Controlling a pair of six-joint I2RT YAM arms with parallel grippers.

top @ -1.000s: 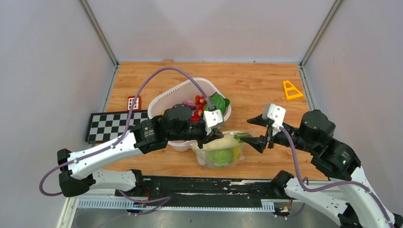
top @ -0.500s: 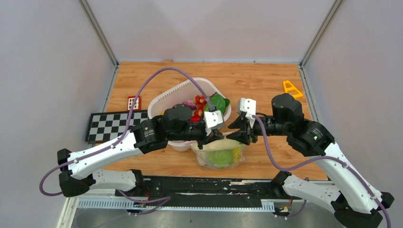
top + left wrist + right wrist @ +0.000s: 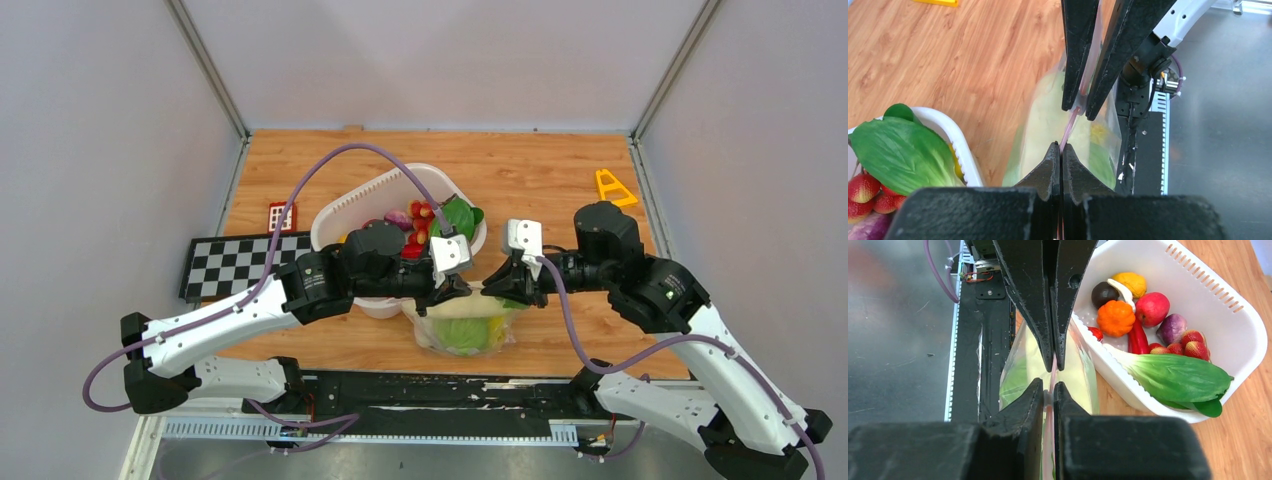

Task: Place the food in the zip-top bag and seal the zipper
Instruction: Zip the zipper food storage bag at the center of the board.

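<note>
The clear zip-top bag (image 3: pixel 465 330) hangs between both grippers just in front of the white tub, with green cabbage and a yellow piece inside it. My left gripper (image 3: pixel 458 289) (image 3: pixel 1061 147) is shut on the pink zipper (image 3: pixel 1069 125) at the bag's top edge. Facing it tip to tip, my right gripper (image 3: pixel 493 290) (image 3: pixel 1048 387) is pinched on the same zipper (image 3: pixel 1052 375) a short way along. More food lies in the tub: an orange pumpkin (image 3: pixel 1116 318), a red fruit, strawberries and a green leaf (image 3: pixel 1178 377).
The white tub (image 3: pixel 335 212) stands behind the left arm, touching the bag's far side. A checkerboard mat (image 3: pixel 235 262) lies at the left, with a small red tile (image 3: pixel 282 216) behind it. A yellow triangle (image 3: pixel 612 190) sits at the back right. The black base rail (image 3: pixel 400 390) runs along the near edge.
My right arm swung left from open space to the bag's top, and its jaws went from wide open to pinched on the zipper. The left gripper kept its hold and place.
</note>
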